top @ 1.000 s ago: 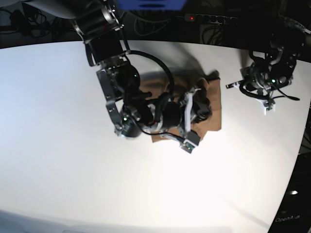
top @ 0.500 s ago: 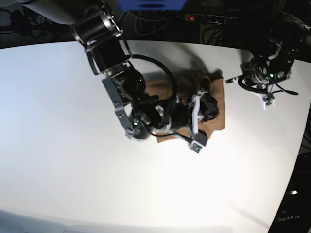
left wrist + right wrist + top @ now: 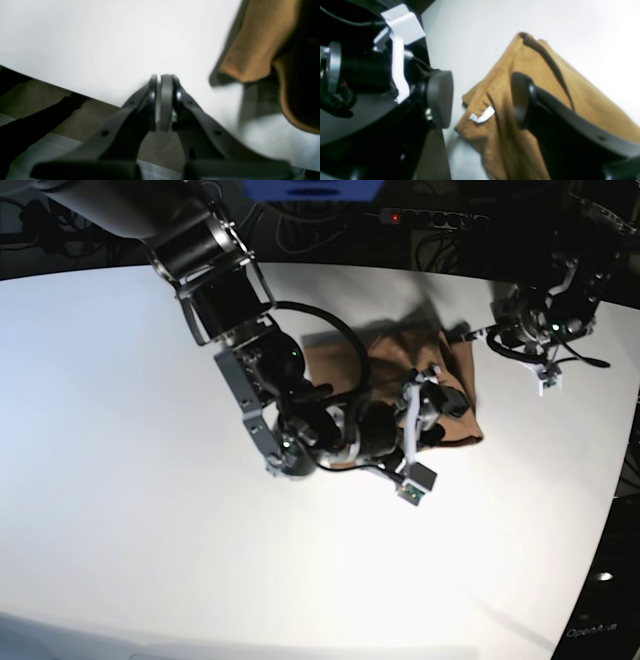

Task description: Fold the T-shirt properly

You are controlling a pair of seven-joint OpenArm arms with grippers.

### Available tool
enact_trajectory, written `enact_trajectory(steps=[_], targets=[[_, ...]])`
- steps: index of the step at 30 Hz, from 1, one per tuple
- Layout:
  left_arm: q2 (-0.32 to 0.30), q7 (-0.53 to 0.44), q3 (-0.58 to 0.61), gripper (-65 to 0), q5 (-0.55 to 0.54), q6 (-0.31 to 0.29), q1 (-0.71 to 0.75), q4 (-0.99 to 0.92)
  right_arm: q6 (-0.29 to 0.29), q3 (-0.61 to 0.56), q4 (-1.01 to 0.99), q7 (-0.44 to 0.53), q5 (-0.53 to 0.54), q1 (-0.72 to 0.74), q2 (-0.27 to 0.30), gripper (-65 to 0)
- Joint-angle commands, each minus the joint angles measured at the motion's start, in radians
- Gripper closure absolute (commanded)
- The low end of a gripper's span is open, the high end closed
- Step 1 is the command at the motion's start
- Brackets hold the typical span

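Note:
The tan-brown T-shirt (image 3: 465, 385) lies bunched and folded on the white table (image 3: 150, 500), mostly hidden under my right arm in the base view. My right gripper (image 3: 447, 405) hovers over its right part with jaws open. In the right wrist view the right gripper (image 3: 481, 100) shows its two pads wide apart. The T-shirt (image 3: 585, 100) lies beyond them, and its white neck label (image 3: 482, 115) shows. My left gripper (image 3: 478, 332) sits just off the cloth's far right corner. The left wrist view shows the left gripper (image 3: 162, 100) shut and holding nothing, with the T-shirt (image 3: 260, 45) at the upper right.
A power strip (image 3: 430, 218) with a red light and loose cables lies behind the table's far edge. The table's edge (image 3: 82, 96) runs close behind my left gripper. The table's right rim (image 3: 615, 480) curves near the left arm.
My right gripper has gone from shut to open, letting the cloth go. Its arm and the T-shirt have shifted to the right. The left arm moved slightly toward the far edge.

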Motion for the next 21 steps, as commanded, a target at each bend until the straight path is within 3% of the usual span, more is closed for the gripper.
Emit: enact_trajectory(steps=[1,6,8,15,21], targets=[[-0.014,-0.002,-0.006,-2.4,0.005,0.002,0.008,0.017,0.01,0.0,0.018,0.025,0.054,0.027,-0.013,-37.1],[-0.021,-0.013,-0.014,-2.4,0.005,0.002,0.07,0.046,0.009,-0.008,0.018,0.014,0.078,0.05,-0.013,-36.0],[-0.022,-0.013,-0.014,-2.4,0.005,0.002,0.093,0.075,0.009,-0.009,0.018,0.014,0.078,0.056,0.007,-31.8],[0.015,-0.013,-0.009,-2.4,0.005,0.002,0.17,0.124,0.009,-0.009,0.018,0.013,0.078,0.089,0.154,-0.3],[0.032,-0.013,-0.008,-2.4,0.005,0.002,0.186,0.126,0.009,-0.008,0.019,0.007,0.083,0.129,0.265,-0.7]])
